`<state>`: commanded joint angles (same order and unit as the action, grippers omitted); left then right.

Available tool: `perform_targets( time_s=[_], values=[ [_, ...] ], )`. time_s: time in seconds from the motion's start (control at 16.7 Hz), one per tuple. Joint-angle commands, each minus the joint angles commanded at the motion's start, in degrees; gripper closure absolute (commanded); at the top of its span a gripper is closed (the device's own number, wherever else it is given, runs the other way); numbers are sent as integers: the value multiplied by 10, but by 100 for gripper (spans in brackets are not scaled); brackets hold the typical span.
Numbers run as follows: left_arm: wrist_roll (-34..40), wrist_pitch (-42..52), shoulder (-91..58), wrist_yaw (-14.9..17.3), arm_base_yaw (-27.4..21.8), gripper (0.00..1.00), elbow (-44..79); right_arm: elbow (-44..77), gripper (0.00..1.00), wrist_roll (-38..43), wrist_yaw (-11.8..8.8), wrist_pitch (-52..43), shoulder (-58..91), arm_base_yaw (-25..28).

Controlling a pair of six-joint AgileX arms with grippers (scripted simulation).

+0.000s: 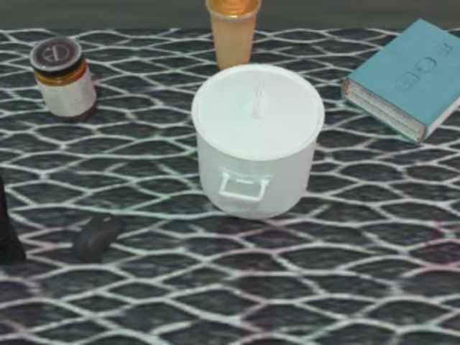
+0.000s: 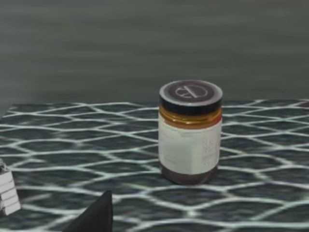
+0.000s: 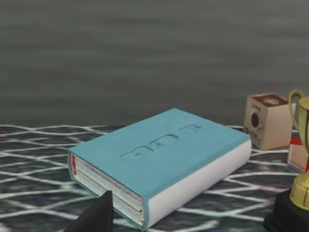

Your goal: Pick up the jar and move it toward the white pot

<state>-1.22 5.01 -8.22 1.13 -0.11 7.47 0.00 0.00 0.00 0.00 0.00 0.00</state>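
Note:
The jar (image 1: 63,79) stands upright at the table's far left, with a white label, an amber band and a dark emblem lid. In the left wrist view the jar (image 2: 190,133) is ahead of the gripper and untouched. One dark fingertip (image 2: 98,215) shows low in that view with nothing beside it, so my left gripper is open and empty. My left arm (image 1: 8,230) sits at the left edge, well short of the jar. The white pot (image 1: 257,136) stands mid-table with its lid on. My right gripper is outside the top view, and its fingertip (image 3: 96,217) is near a book, holding nothing.
An orange cup (image 1: 232,29) stands just behind the pot. A teal book (image 1: 410,75) lies at the far right. A dark mouse (image 1: 97,236) lies front left, near my left arm. The right wrist view shows a beige box (image 3: 268,121) and a gold trophy (image 3: 300,183).

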Motion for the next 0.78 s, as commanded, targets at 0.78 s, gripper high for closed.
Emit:
perform_targets(
  time_s=[0.78],
  values=[
    [-96,357,-620,60,-10,0,497,0,0,0,0,0,0,0]
  ],
)
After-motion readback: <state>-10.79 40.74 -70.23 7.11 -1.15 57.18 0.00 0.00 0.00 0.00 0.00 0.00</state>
